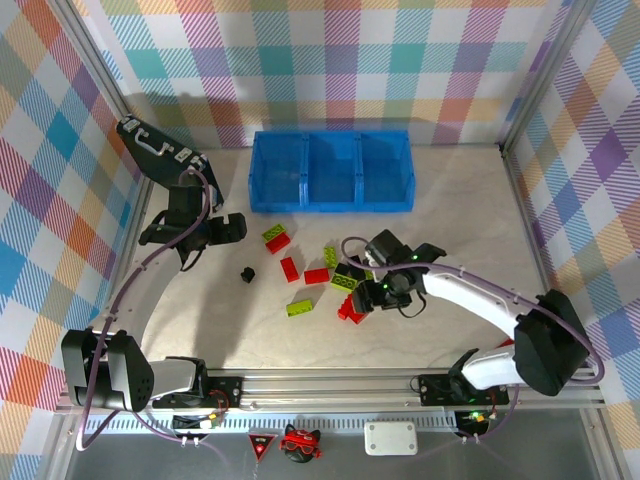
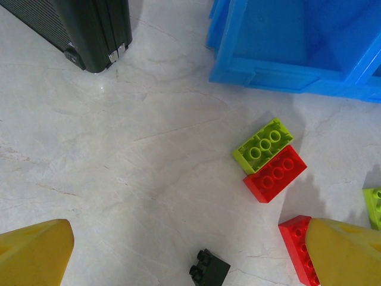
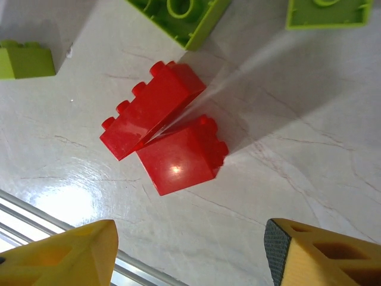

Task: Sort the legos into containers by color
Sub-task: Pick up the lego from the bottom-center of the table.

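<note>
While the legos (image 1: 316,276) lie scattered on the pale table (image 1: 460,230) in the middle of the top view, the containers (image 1: 330,170) sit just above them in the frame, three blue compartments joined in one row. The left gripper (image 1: 232,228) hangs at centre left of that view, to the left of the bricks. Its jaws stand wide open with nothing between them.

In the left wrist view its yellow fingers (image 2: 36,253) occupy the two lower corners, well apart. A small black brick (image 2: 209,271) lies at the bottom edge between them, and a red brick (image 2: 294,241) is partly hidden behind the right-hand finger. Higher, right of centre, a lime brick (image 2: 264,145) and a second red brick (image 2: 275,173) lie side by side, touching. A corner of the containers shows at the upper right, and a black briefcase (image 2: 89,30) stands at the upper left.

The right gripper (image 1: 362,298) is at lower centre of the top view, over the red pieces at the lower edge of the scatter. Its jaws are apart too and grip nothing. In the right wrist view its own yellow fingers (image 3: 65,259) sit in the lower corners with bare table between them. Just above that gap, at centre frame, two red bricks (image 3: 152,110) lie touching, their studs showing along their edges. Lime bricks (image 3: 178,15) lie at the top edge, the upper right corner and the left edge. A metal rail (image 3: 36,220) crosses the lower left.
</note>
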`<state>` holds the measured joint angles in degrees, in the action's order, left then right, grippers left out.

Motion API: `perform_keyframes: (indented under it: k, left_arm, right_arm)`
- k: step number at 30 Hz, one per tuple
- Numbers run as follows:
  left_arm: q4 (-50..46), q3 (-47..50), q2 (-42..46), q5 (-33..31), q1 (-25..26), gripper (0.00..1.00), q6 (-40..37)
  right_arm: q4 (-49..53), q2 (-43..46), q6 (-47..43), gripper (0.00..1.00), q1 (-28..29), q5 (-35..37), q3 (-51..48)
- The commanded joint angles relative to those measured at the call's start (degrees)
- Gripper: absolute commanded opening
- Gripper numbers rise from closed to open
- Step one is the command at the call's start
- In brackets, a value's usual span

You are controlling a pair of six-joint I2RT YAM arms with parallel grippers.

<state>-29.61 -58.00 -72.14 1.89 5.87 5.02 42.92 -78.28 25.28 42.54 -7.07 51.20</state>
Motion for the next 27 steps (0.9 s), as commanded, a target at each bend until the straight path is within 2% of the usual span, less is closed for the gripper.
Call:
perform_keyframes:
  k: [1, 13, 27]
  left_arm:
    - [1.46, -0.10, 0.96, -0.45, -0.42, 1.00, -0.71]
    - [0.34, -0.54, 1.70, -2.26, -0.97, 1.00, -1.50]
    - [0.16, -0.41, 2.40, -3.97, -1.65, 1.00, -1.41]
  right_arm:
    - [-0.99, -1.85, -0.48, 0.67, 2.28, 1.50, -0.18]
    - [1.03, -8.90, -8.57, 0.67, 7.30, 7.71, 3.44]
    - [3.59, -15.37, -13.23, 0.67, 10.36, 12.30, 8.65]
